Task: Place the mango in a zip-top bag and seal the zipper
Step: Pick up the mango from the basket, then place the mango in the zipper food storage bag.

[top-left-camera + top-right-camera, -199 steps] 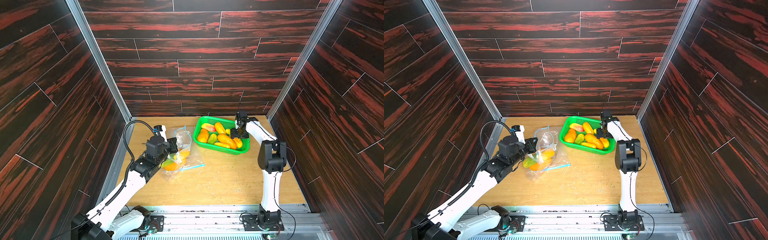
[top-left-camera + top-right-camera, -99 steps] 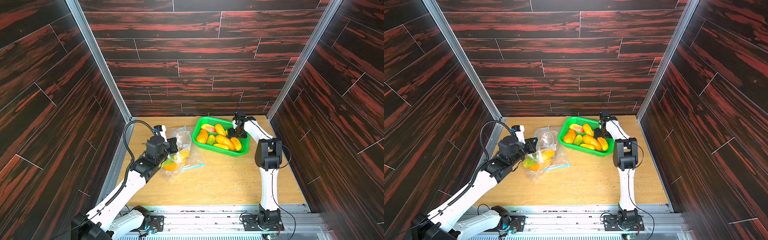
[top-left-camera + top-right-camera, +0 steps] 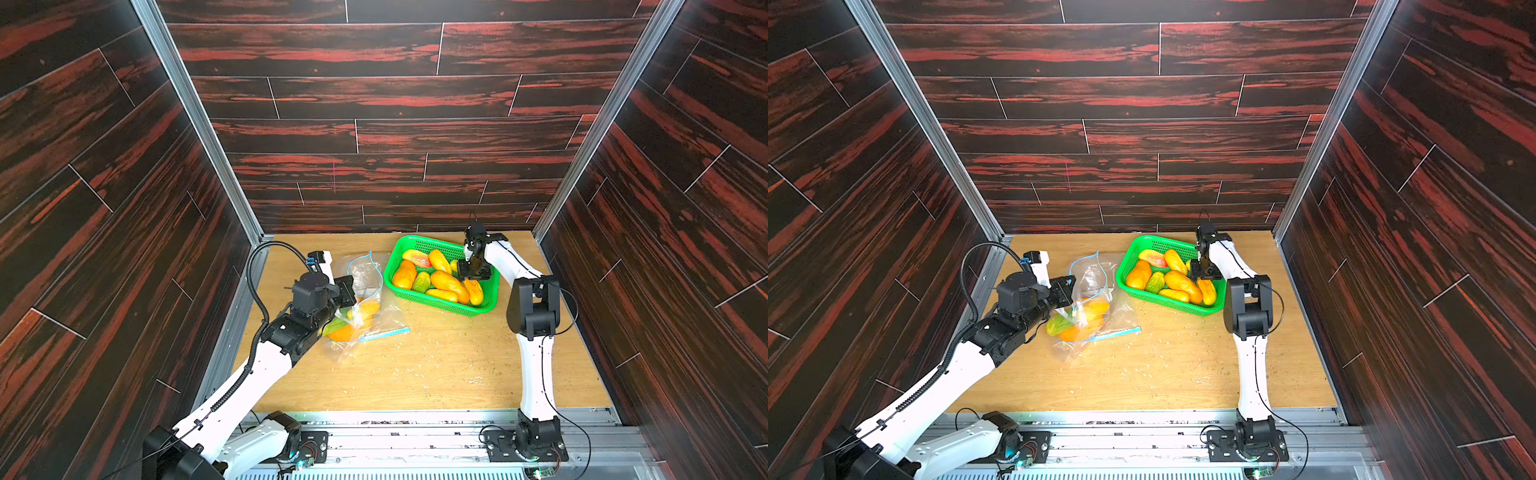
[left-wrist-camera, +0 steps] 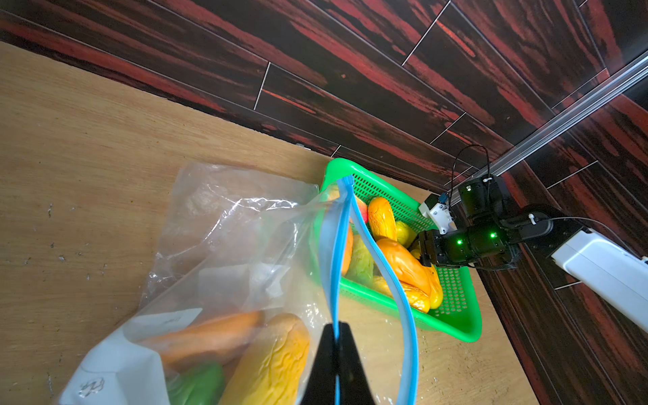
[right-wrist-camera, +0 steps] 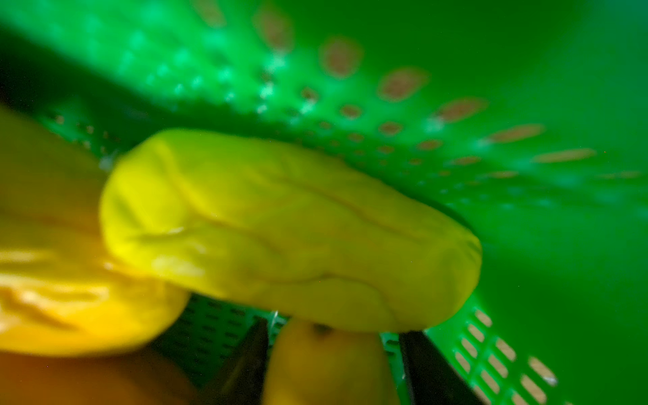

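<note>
Right wrist view: a mango (image 5: pixel 326 368) sits between the two dark jaws of the right pincer (image 5: pixel 333 336), down in the green basket (image 5: pixel 526 87).
Right pincer state: jaws half-wide. A sliver of basket shows beside each jaw, so they seem not yet to press the fruit.
Mango's long axis: cannot tell, since the fruit is blurred and cut off by the frame edge.
Neighbour: a yellow mango (image 5: pixel 291 228) lies crosswise just beyond the jaws, on or against the chosen one.
Nearer arm: the right, tipped down into the basket. The left is well apart.
Left pincer (image 4: pixel 336 329): clamped narrow on the blue zipper strip (image 4: pixel 335 245) of the zip-top bag (image 4: pixel 228 245), lifting one lip.
Bag: on the table (image 3: pixel 415 374) just beside the basket, toward the robot's left, its mouth gaping basket-ward and several fruits inside.
Coming move, by my judgement: close, lift clear of the neighbour, then carry leftward to that mouth.
Hidden: in both top views the right pincer's body covers its tips, so which basket fruit it straddles is unclear.
</note>
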Available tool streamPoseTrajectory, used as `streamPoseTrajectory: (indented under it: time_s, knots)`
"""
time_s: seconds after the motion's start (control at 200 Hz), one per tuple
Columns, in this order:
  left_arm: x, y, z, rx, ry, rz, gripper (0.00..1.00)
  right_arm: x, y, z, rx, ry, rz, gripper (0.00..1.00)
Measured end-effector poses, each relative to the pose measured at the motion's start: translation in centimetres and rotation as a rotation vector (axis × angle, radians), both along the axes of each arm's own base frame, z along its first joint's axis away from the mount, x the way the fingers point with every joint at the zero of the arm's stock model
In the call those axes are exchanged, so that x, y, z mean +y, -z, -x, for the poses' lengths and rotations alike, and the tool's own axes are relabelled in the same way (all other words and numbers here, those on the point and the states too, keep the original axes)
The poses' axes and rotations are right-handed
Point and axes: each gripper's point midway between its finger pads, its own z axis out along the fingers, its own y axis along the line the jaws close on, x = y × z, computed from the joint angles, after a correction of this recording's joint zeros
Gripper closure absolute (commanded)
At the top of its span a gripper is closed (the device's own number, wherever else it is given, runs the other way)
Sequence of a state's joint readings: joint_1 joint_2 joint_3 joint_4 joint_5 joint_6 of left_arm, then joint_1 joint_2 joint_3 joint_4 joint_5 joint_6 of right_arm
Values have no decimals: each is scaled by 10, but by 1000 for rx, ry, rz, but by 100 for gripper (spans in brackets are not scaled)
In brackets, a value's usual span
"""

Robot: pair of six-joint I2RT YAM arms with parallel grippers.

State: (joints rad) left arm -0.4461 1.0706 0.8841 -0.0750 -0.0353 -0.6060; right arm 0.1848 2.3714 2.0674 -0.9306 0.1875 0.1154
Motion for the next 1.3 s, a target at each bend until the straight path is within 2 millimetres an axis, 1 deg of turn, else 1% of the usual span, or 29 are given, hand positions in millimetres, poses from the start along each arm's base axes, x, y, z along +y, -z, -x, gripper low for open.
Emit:
streamPoseTrajectory:
  time_s: [0.05,0.1,0.266,0.336,0.401,0.461,0.536,0.636,0.721,0.762,0.812,0.877,0.947,1.042,1.057,1.117,1.197,1.258,1.303]
  knots:
    - [0,1,0,2,0,-1,100,0,0,1,6,-3,2,56]
    - [0,1,0,2,0,-1,100,1,1,2,9,0,0,58]
    - [0,1,0,2,-2,-2,100,2,-1,3,9,0,-8,72]
    - [0,1,0,2,-2,-2,100,3,-6,3,-4,2,-17,76]
    - [0,1,0,1,-2,-2,100,3,-16,5,-25,6,-26,80]
    - [0,1,0,2,-2,-1,100,3,-34,5,-64,12,-38,82]
    - [0,1,0,2,-1,0,100,3,-67,4,-145,21,-57,85]
    - [-1,0,0,-2,1,6,100,5,-119,3,-294,26,-98,91]
    - [-2,-2,-1,-7,6,13,100,11,-166,6,-445,16,-169,97]
    - [-3,-2,-1,-7,8,16,100,16,-184,9,-510,5,-217,100]
    - [-3,-2,-1,-5,12,21,100,24,-204,15,-585,-14,-285,100]
    - [-4,-2,-1,-4,14,26,100,40,-228,25,-687,-54,-398,100]
    - [-6,-1,-2,1,18,30,100,66,-254,39,-787,-117,-530,100]
    - [-7,1,-3,4,21,34,100,118,-288,63,-912,-245,-709,100]
    - [-8,1,-4,4,22,34,100,130,-294,69,-929,-273,-749,100]
    - [-8,1,-4,4,23,37,100,168,-313,90,-984,-373,-870,100]
    - [-9,1,-4,3,24,40,100,213,-333,119,-1034,-492,-1005,100]
    - [-9,0,-4,2,24,41,100,239,-345,137,-1070,-564,-1087,100]
    - [-9,1,-4,3,24,40,100,254,-351,146,-1092,-602,-1135,100]
